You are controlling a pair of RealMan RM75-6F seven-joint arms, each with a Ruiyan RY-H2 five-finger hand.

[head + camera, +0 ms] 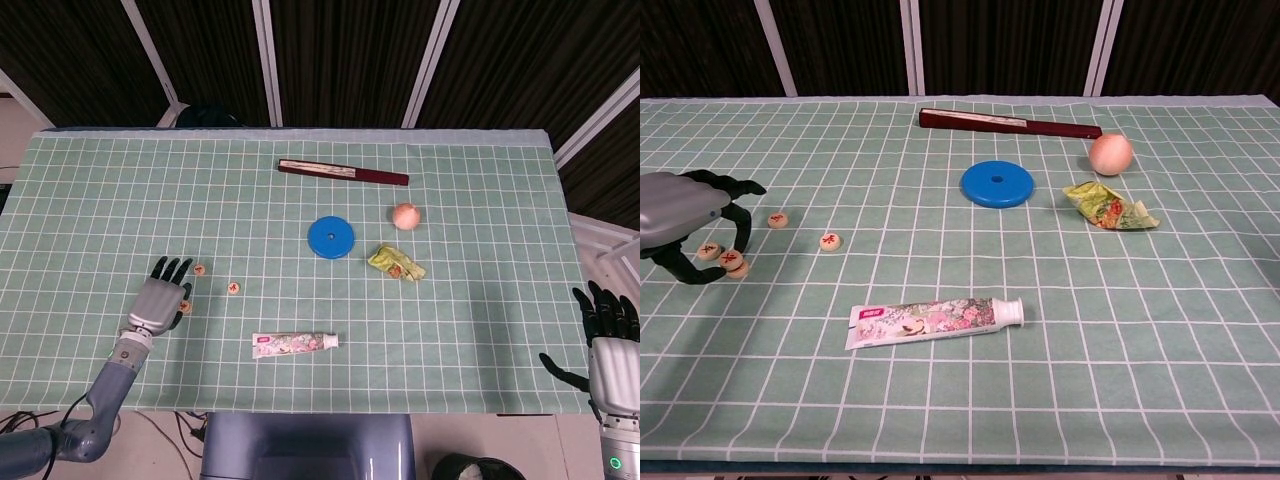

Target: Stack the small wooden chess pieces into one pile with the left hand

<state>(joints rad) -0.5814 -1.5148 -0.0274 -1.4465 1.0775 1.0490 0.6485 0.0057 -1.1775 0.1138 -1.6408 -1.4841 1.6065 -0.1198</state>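
Note:
Several small round wooden chess pieces with red marks lie at the table's left. My left hand [682, 212] arches over two of them. It pinches one chess piece [732, 260] between thumb and a fingertip, and this piece sits partly on top of another piece [739, 270]. A third piece [708, 250] lies under the palm. Two more pieces [778, 220] [830, 241] lie apart to the right. The head view shows the left hand [158, 299] with pieces [199, 269] [233, 288] beside it. My right hand [608, 345] hangs open off the table's right edge.
A toothpaste tube [935, 318] lies near the front edge. A blue disc [996, 184], a peach [1110, 154], a crumpled snack wrapper [1108, 207] and a dark folded fan [1008, 123] sit further back on the green checked cloth [1060, 380].

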